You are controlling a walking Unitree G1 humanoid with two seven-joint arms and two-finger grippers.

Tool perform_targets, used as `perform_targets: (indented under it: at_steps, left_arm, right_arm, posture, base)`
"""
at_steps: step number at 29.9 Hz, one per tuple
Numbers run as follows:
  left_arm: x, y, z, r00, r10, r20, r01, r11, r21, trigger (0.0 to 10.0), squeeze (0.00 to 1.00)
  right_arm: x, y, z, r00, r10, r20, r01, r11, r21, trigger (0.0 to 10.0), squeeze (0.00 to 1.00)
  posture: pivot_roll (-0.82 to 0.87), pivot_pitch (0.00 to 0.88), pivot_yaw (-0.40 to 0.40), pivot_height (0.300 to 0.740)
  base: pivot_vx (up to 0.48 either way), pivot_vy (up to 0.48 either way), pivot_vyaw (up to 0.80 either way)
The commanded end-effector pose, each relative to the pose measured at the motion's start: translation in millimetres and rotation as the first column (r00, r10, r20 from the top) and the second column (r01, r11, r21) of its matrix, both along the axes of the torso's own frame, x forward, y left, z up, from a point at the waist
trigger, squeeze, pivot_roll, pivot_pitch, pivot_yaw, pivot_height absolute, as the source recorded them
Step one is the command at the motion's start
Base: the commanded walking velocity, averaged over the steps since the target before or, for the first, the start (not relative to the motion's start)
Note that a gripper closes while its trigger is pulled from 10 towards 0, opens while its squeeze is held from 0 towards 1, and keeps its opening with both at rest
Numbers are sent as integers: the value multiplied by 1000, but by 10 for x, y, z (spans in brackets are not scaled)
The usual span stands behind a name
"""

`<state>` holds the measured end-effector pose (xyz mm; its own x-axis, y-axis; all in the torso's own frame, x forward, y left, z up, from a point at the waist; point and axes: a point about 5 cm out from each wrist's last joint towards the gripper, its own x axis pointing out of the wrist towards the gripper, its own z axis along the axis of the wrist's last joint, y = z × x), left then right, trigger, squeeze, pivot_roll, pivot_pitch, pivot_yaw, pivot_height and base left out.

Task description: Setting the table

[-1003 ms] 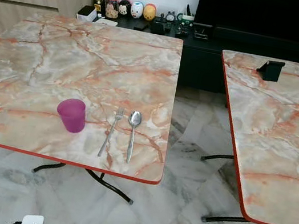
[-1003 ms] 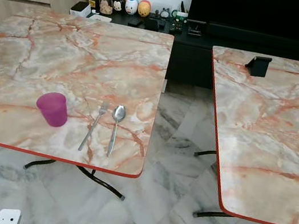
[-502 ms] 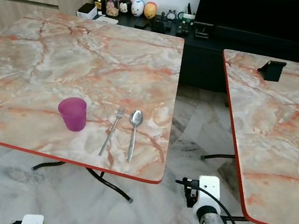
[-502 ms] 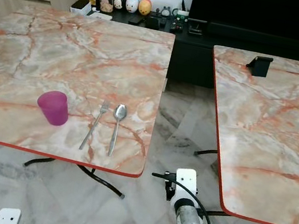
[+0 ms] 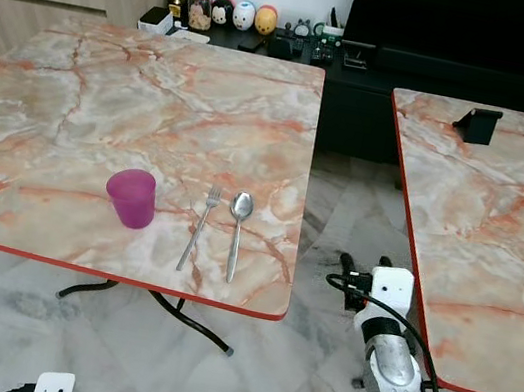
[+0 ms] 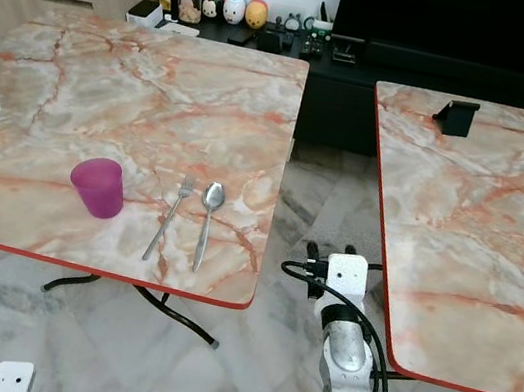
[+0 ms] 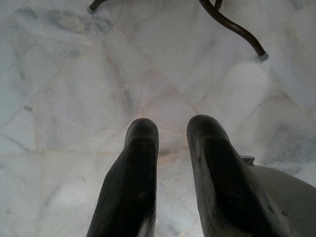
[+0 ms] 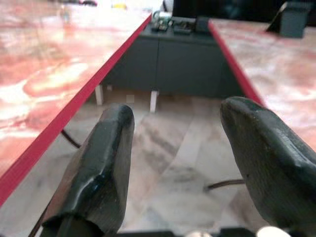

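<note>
Two square worktops stand side by side, both faced in glossy marble-patterned laminate — cream and grey veined with orange, edged in a thin red band. The left worktop (image 5: 159, 87) rests on curved black metal legs; the right worktop (image 5: 500, 228) carries a small black wedge-shaped stand (image 5: 476, 123) at its far edge.

Near the front edge of the left worktop sits a translucent purple plastic cup (image 5: 131, 197), tapered and upright. Just beside it, at its 3 o'clock, lie a slim steel fork (image 5: 198, 228) and a steel spoon (image 5: 237, 230) with a rounded bowl, side by side and nearly parallel, apart from each other, heads pointing to 12 o'clock.

The right gripper (image 8: 177, 163) is raised in the aisle between the two worktops, at roughly 4 o'clock from the spoon, on a silver cylindrical arm with a white block and looping black cable. Its two rounded, matte black fingers (image 8: 101, 168) are spread wide with nothing between them.

The left gripper (image 7: 170, 148) hangs low over the floor (image 7: 74, 98), which is pale polished marble tile with grey veining; its ribbed black fingers (image 7: 131, 177) sit slightly parted, holding nothing.

Beyond the worktops runs a low black TV cabinet (image 5: 363, 82) topped with small rounded figurines and a jar.
</note>
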<state>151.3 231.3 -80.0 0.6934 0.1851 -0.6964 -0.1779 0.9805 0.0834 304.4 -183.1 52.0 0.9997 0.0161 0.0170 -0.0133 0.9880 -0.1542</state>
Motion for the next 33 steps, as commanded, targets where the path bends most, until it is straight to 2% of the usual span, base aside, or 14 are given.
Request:
perform_targets:
  at_steps: [1,4,8,13,14,19,21,22,23,25,28,31,33]
  left_arm:
    - [-57,0,-23,1000,0,-15,1,1000,4,10000,0]
    - [-47,4,-10,1000,3,1,-3,1000,11,10000,0]
    - [-8,23,25,999,15,40,-16,1000,14,10000,0]
    - [-11,37,30,999,15,44,-16,1000,19,10000,0]
    - [-14,46,32,999,16,45,-17,1000,21,10000,0]
    - [-21,56,34,999,18,48,-19,1000,20,10000,0]
    - [-24,55,33,999,17,48,-18,1000,20,10000,0]
    - [-23,59,35,999,19,51,-20,1000,20,10000,0]
    - [-23,61,36,998,20,52,-21,1000,20,10000,0]
    - [-24,62,36,998,21,52,-22,1000,20,10000,0]
    - [-26,59,34,998,21,52,-22,1000,19,10000,0]
    - [-27,56,34,998,21,53,-22,1000,18,10000,0]
    - [-30,60,32,998,21,51,-22,1000,18,10000,0]
  right_arm:
    - [1,-29,77,999,3,47,-2,1000,-20,10000,0]
    - [-46,-67,134,997,1,79,2,999,-36,10000,0]
    - [-110,-108,250,992,-18,122,15,1000,23,10000,0]
    - [-185,-124,344,990,-34,137,30,999,32,10000,0]
    - [-197,-118,378,989,-43,139,35,998,58,10000,0]
    - [-145,-73,501,986,-24,168,13,998,67,10000,0]
    - [-90,-56,579,984,-34,174,14,994,111,10000,0]
    - [-12,-87,677,981,-94,168,63,981,184,10000,0]
    - [17,-97,714,979,-114,166,79,975,206,10000,0]
    - [91,-108,755,984,-134,117,112,978,177,10000,0]
    - [129,-130,744,983,-182,-11,181,972,148,10000,0]
    - [162,-127,803,982,-187,-25,189,964,190,10000,0]
    - [197,-124,818,979,-182,-87,194,969,155,10000,0]
  posture:
    - [19,0,16,740]
    - [17,0,15,740]
    - [23,0,11,740]
    - [25,0,10,740]
    - [20,0,15,740]
    - [13,0,16,740]
    - [16,0,14,740]
    - [15,0,13,740]
    - [16,0,12,740]
    - [18,0,12,740]
    - [23,0,11,740]
    - [27,0,10,740]
    - [19,0,11,740]
  base:
    - [0,0,0]
    - [0,0,0]
    - [0,0,0]
    - [0,0,0]
    - [0,0,0]
    - [0,0,0]
    - [0,0,0]
    - [0,0,0]
    - [0,0,0]
    - [0,0,0]
    - [0,0,0]
    - [0,0,0]
    - [0,0,0]
